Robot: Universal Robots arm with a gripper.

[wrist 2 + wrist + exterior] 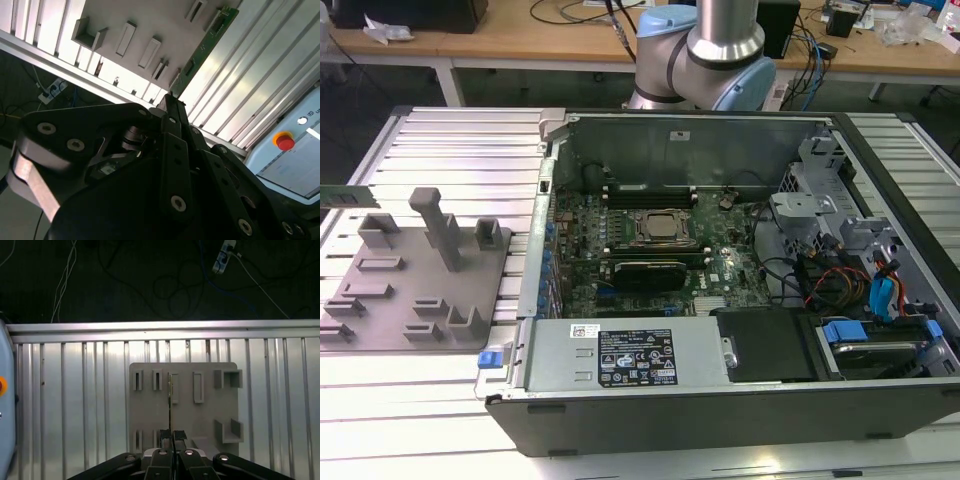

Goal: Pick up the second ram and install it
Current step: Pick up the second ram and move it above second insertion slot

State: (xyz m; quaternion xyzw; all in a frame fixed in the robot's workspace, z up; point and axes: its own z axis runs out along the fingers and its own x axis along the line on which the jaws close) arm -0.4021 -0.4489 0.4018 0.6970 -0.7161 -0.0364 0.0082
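Note:
The second ram (171, 400) is a thin green-edged card seen edge-on in the first wrist view, standing out from between my fingertips. My gripper (172, 434) is shut on its near end. In the second wrist view the same ram (205, 47) runs as a long green strip from the gripper (172, 100) out over the grey tray (150, 20). At the exterior view's far left edge the ram (348, 195) hangs in the air above the table beside the grey tray (390, 300), well away from the motherboard (720, 270).
The open computer case (720, 400) lies on the ribbed metal table (460, 150), with the CPU socket (655, 228) between black memory slots (650, 190). Cables and drive bays (860, 290) fill the exterior view's right. The arm's base (705, 50) stands behind the case.

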